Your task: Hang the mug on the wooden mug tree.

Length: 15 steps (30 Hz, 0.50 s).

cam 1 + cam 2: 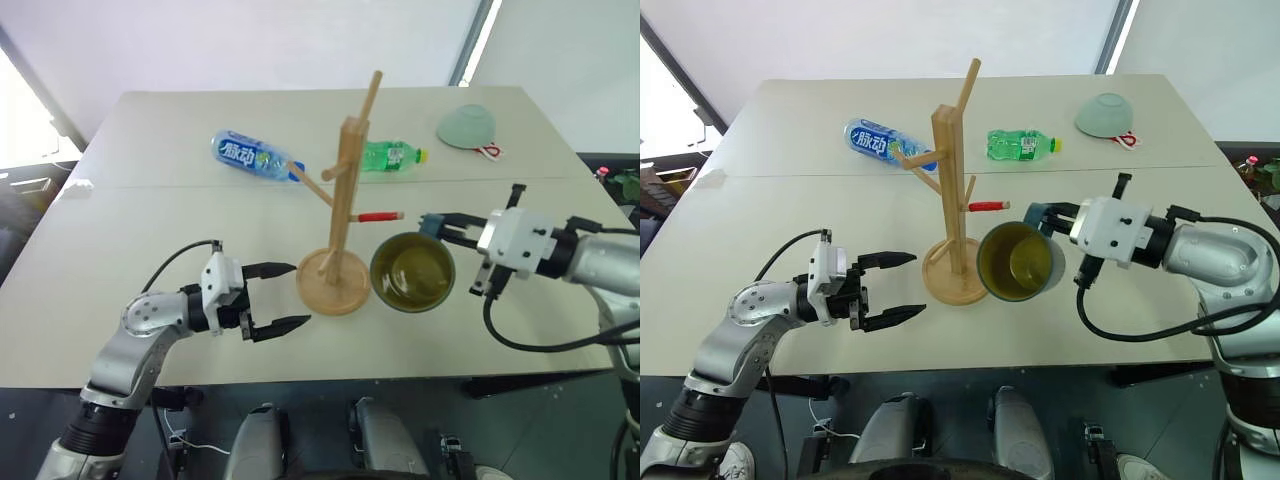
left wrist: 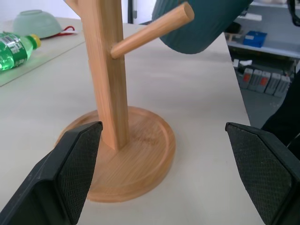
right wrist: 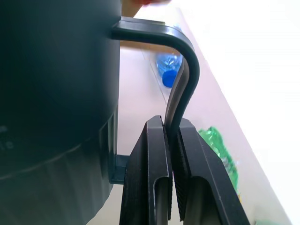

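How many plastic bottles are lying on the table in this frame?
2. A blue-labelled bottle lies on the table behind the wooden mug tree, toward the robot's left. A green bottle lies behind it toward the right, near the pale green bowl. None seems hidden.

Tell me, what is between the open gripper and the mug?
The wooden mug tree stands between the open left gripper and the mug, as the left eye view shows.
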Motion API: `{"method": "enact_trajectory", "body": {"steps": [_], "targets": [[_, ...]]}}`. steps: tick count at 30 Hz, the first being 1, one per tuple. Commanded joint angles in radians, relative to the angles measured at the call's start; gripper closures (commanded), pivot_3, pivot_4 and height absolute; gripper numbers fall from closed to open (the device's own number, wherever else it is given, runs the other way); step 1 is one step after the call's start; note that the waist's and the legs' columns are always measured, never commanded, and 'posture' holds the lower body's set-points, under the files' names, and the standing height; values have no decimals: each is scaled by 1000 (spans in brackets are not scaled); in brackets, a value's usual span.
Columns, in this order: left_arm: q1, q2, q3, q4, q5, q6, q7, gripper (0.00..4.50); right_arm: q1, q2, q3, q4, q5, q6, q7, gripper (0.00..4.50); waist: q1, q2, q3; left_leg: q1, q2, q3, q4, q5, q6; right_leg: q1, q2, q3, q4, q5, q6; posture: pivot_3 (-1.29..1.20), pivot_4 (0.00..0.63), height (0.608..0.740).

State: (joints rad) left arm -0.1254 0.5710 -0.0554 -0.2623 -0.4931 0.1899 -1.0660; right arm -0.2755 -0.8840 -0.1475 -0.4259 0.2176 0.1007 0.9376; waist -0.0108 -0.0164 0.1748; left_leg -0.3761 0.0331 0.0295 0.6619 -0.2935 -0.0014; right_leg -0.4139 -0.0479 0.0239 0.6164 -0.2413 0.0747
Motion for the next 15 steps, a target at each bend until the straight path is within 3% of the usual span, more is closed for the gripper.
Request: {"method": "enact_trajectory", "body": {"steps": [1,8,15], "targets": [[-19,1,37,-63,-56,22,5,0,-45,-16,4,-32,10,26,-6,4458,0,0,0,0,0,0,0,0,0,0,-1,0,-1,0,0,0,150,740],[-105,59,149,-167,-237,172,41,0,-147,-7,68,-30,10,66,10,4458,0,-2,1,-3,-1,0,0,0,0,-1,-1,0,-1,0,0,0,150,740],[-124,92,171,-222,-269,219,63,0,-179,-17,107,-24,7,75,37,4458,-2,-2,1,-2,-1,0,0,0,0,-1,1,-1,-1,0,0,0,150,740]]}}
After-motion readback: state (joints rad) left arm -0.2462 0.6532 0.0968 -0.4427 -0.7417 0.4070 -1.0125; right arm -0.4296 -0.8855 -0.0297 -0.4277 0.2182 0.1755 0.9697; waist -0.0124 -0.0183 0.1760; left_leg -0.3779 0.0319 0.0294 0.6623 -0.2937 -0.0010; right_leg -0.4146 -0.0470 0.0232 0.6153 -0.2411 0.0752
